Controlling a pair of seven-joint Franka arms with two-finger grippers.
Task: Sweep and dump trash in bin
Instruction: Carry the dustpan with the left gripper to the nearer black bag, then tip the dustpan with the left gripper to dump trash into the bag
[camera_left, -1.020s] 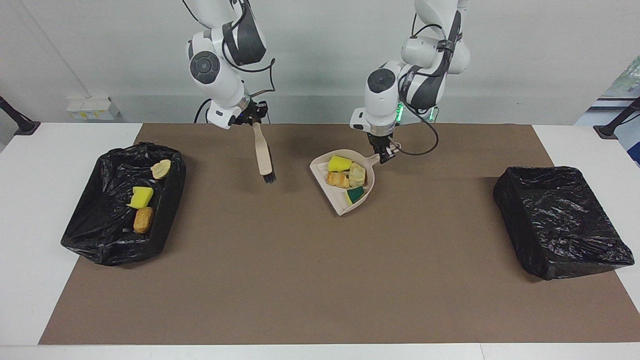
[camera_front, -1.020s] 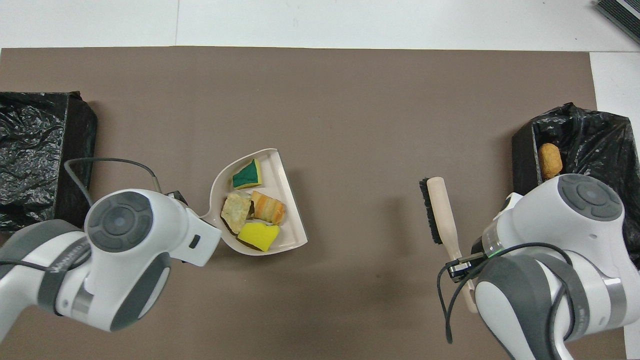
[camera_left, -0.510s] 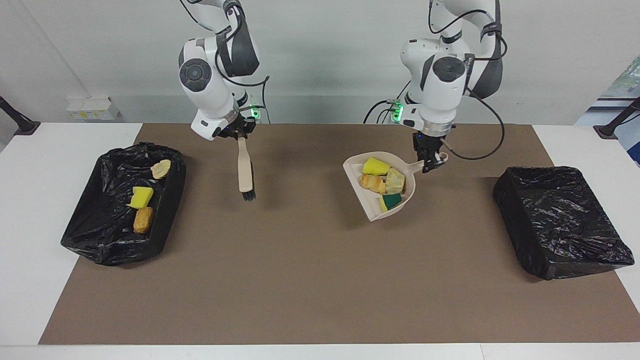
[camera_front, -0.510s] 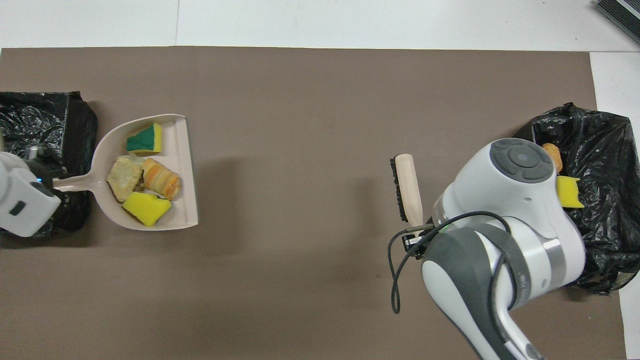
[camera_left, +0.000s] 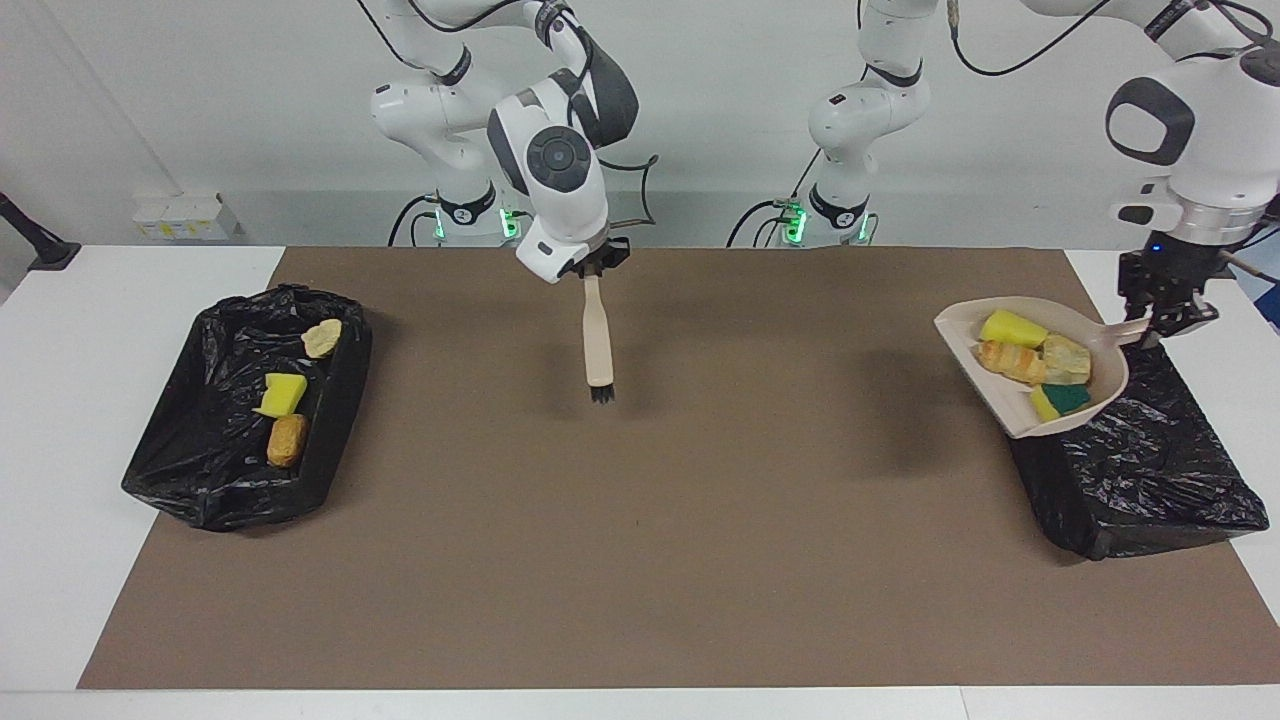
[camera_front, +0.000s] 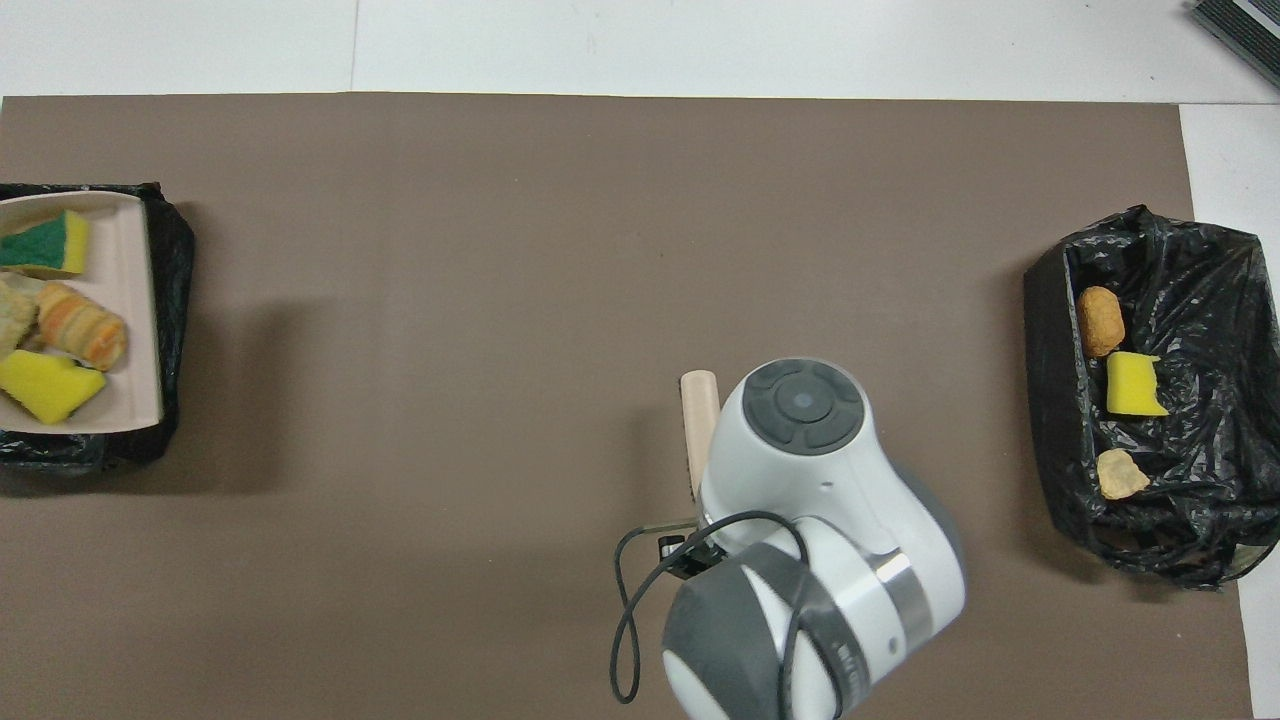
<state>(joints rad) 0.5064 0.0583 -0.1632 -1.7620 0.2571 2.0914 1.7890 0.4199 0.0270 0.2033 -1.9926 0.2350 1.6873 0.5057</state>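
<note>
Two black-lined bins are set on the brown mat (camera_left: 640, 560), one at each end of the tabletop. The left gripper (camera_left: 1165, 322) is closed on the handle of the beige dustpan (camera_left: 960, 325), which is held in the air over the bin at the left arm's end (camera_left: 1150, 480). Four pieces of trash are carried in the pan: a yellow sponge piece (camera_left: 1012, 327), a striped orange chunk (camera_left: 1010, 360), a pale crusty chunk (camera_left: 1066, 360) and a green-backed sponge (camera_left: 1062, 400). The right gripper (camera_left: 592, 272) is closed on the handle of the beige brush (camera_left: 598, 345), which hangs bristles-down over the middle of the mat. Three more scraps lie in the bin at the right arm's end (camera_left: 200, 470): a pale chunk (camera_left: 322, 338), a yellow sponge (camera_left: 283, 394) and a tan-orange chunk (camera_left: 287, 440).
</note>
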